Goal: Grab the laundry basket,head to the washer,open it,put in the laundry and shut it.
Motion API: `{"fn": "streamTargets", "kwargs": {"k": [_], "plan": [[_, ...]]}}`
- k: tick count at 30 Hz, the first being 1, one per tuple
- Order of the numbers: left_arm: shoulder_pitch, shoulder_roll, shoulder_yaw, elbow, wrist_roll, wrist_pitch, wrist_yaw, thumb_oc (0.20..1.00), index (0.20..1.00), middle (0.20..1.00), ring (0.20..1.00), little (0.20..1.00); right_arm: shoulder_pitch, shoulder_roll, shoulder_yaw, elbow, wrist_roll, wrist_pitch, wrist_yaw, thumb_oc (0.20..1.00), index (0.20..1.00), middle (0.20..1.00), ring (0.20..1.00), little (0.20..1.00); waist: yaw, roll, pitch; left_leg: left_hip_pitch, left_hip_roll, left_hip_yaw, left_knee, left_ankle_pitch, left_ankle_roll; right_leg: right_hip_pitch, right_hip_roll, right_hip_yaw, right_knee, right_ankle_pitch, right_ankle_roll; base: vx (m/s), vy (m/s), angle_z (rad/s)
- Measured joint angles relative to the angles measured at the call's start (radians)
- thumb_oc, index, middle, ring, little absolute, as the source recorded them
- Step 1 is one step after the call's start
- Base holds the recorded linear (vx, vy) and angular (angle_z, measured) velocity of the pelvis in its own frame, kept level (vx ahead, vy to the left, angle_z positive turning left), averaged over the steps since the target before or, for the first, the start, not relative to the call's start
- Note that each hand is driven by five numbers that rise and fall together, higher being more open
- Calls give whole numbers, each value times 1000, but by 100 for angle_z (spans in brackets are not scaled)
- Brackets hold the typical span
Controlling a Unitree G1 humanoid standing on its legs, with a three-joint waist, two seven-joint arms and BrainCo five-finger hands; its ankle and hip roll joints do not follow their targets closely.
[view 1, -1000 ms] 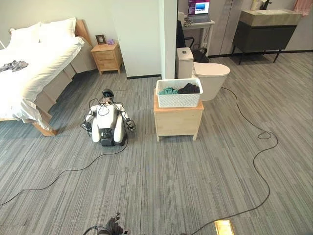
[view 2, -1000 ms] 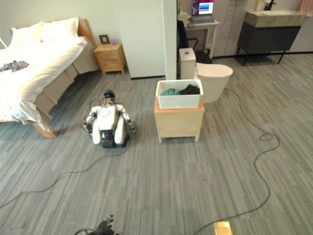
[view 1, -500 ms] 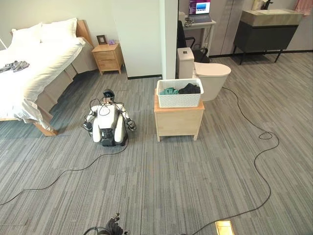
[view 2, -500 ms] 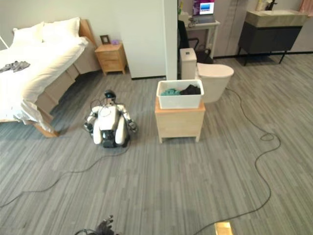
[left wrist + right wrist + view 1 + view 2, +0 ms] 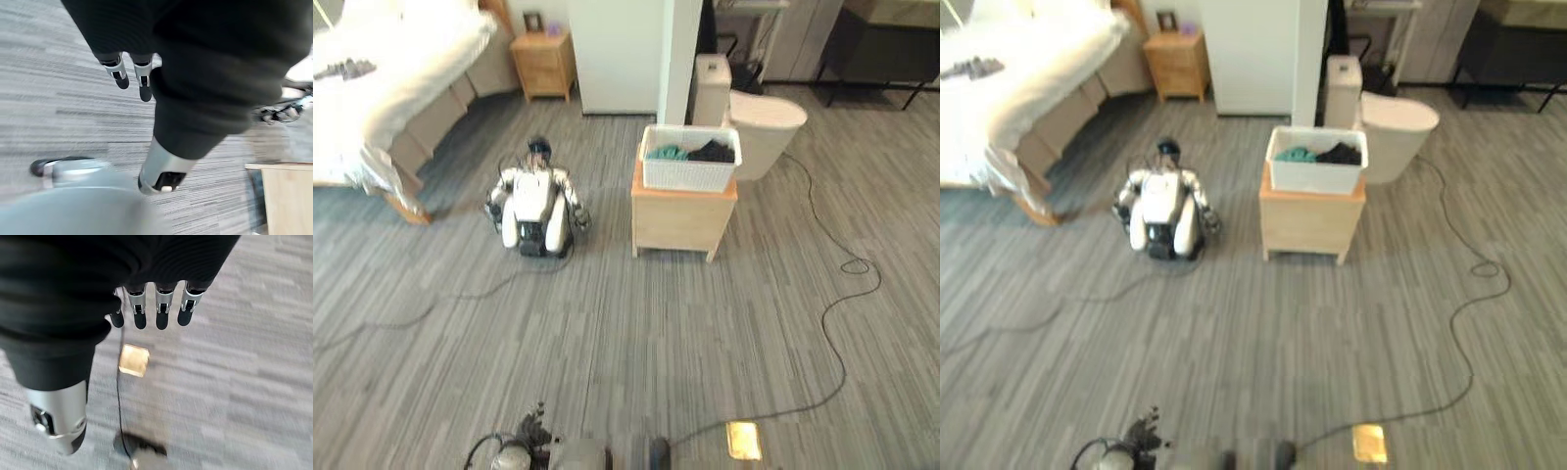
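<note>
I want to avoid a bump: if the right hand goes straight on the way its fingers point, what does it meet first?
Most likely the floor. The right hand hangs open, holding nothing, fingers pointing down at bare flooring near a brass floor plate. Depth is unclear.

Even, bright indoor light fills my head views; the white bed (image 5: pixel 386 59) blows out to glare. My wrist views smear with motion blur across the floor (image 5: pixel 234 357), and the wooden stand (image 5: pixel 288 196) looks soft, perhaps unfocused.

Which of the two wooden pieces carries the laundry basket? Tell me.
The light wooden stand mid-floor; the white laundry basket sits on top. The nightstand by the bed holds only small items.
</note>
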Motion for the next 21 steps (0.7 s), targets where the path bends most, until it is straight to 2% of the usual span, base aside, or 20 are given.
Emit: {"fn": "streamTargets", "kwargs": {"k": [1,2,4,5,6,7,8,9,10,11,12,13,14,15,16,17,18,19,20,21], "plan": [[0,-1,3,0,0,-1,0,1000,1000,1000,1000,1000,-5,-5,1,-2,9,-4,0,1000,1000,1000,1000,1000,7,-2,0,2,-7,-6,-99,5,-3,-13,-1,0,6,-1,-2,383,21,7],[3,-1,3,0,-1,0,0,1000,1000,1000,1000,1000,-31,-10,7,-11,12,-5,0,1000,1000,1000,1000,1000,15,14,7,-1,-15,-1,-217,19,-6,-10,7,-6,-8,-2,0,292,17,-7],[12,-8,1,13,-22,0,0,1000,1000,1000,1000,1000,-49,-4,30,-25,17,-7,1,1000,1000,1000,1000,1000,31,30,-1,13,-15,3,-454,98,-43,20,19,6,-90,-12,7,506,83,-12],[12,-14,3,31,-29,-2,0,1000,1000,1000,1000,1000,-72,1,40,-33,18,-11,1,1000,1000,1000,1000,1000,64,40,-2,15,-13,-1,-531,115,-61,14,31,33,-91,-33,4,741,154,-15],[12,-21,9,77,-28,-3,-2,1000,1000,1000,1000,1000,-80,6,55,-26,19,-11,1,1000,1000,1000,1000,1000,66,69,-17,12,25,0,-584,123,-83,20,61,37,-76,-80,17,783,202,-32],[2,-26,41,108,-30,-2,0,1000,1000,1000,1000,1000,-82,11,61,-25,19,-11,1,1000,1000,1000,1000,1000,81,72,-18,10,38,11,-584,122,-87,18,69,50,-54,-93,15,791,207,-50],[9,-12,82,132,-29,1,0,1000,1000,1000,1000,1000,-74,34,62,-29,18,-18,5,1000,1000,1000,1000,1000,123,40,-18,6,40,21,-472,103,-42,-3,47,64,24,-86,-7,721,203,-72],[28,2,99,127,-29,4,1,1000,1000,1000,1000,1000,-65,49,62,-37,18,-26,4,1000,1000,1000,1000,1000,129,12,-30,-18,31,21,-374,88,-8,-39,32,80,89,-86,-7,344,99,-70],[41,12,110,128,-29,6,1,1000,1000,1000,1000,1000,-49,58,62,-42,18,-32,5,1000,1000,1000,1000,1000,129,-12,-47,-38,20,23,-289,74,3,-65,16,78,141,-113,-2,434,177,-19],[50,30,108,120,-28,10,1,1000,1000,1000,1000,1000,3,74,66,-28,18,-32,8,1000,1000,1000,1000,1000,134,-59,-83,-12,-29,25,-220,53,51,-61,-32,82,163,-168,31,407,201,0],[63,31,107,116,-28,8,0,1000,1000,1000,1000,1000,29,76,66,-20,18,-21,13,1000,1000,1000,1000,1000,133,-75,-98,31,-47,22,-265,44,76,-43,-53,75,175,-183,61,561,280,-6],[77,21,105,97,-28,10,0,1000,1000,1000,1000,1000,43,60,59,-9,17,-20,22,1000,1000,1000,1000,1000,128,-47,-106,106,-22,30,-340,36,92,-62,-29,53,282,-189,128,443,240,-16],[75,29,102,52,-26,15,-9,1000,1000,1000,1000,1000,45,48,32,-21,19,-16,22,1000,1000,1000,1000,1000,107,-25,-59,186,-9,37,-371,41,112,-153,-34,30,582,-211,189,433,245,-1],[85,36,96,29,-27,14,-8,1000,1000,1000,1000,1000,53,40,20,-37,18,-17,29,1000,1000,1000,1000,1000,82,-5,-57,189,7,51,-361,8,160,-235,-67,-16,762,-158,207,417,231,27],[76,58,65,7,-26,13,-10,1000,1000,1000,1000,1000,69,41,20,-39,20,-12,28,1000,1000,1000,1000,1000,74,-11,-62,235,-13,48,-356,-11,172,-299,-130,-49,889,-105,215,428,175,20],[63,68,52,-8,-27,10,-8,1000,1000,1000,1000,1000,70,36,0,-47,30,-9,27,1000,1000,1000,1000,1000,71,-5,-58,264,-18,48,-354,-46,199,-333,-172,-80,942,-10,223,441,97,6],[55,76,42,-9,-27,9,-8,1000,1000,1000,1000,1000,64,25,-19,-76,48,-6,19,1000,1000,1000,1000,1000,54,17,-50,300,-11,41,-356,-50,184,-345,-202,-134,946,-14,202,454,16,-4],[58,76,43,-14,-27,8,-7,1000,1000,1000,1000,1000,69,12,-40,-101,54,-6,21,1000,1000,1000,1000,1000,32,36,-48,326,-3,26,-370,-51,179,-334,-201,-159,878,-44,188,417,-58,18],[59,88,46,-18,-27,6,-8,1000,1000,1000,1000,1000,66,-4,-43,-146,61,-7,22,1000,1000,1000,1000,1000,14,46,-42,366,1,17,-391,-49,168,-328,-202,-179,764,-69,181,452,-130,13],[63,96,60,-26,-27,6,-8,1000,1000,1000,1000,1000,70,-20,-48,-179,66,-10,21,1000,1000,1000,1000,1000,1,54,-38,398,0,24,-412,-56,154,-316,-195,-216,583,-83,164,304,-114,4]]}}
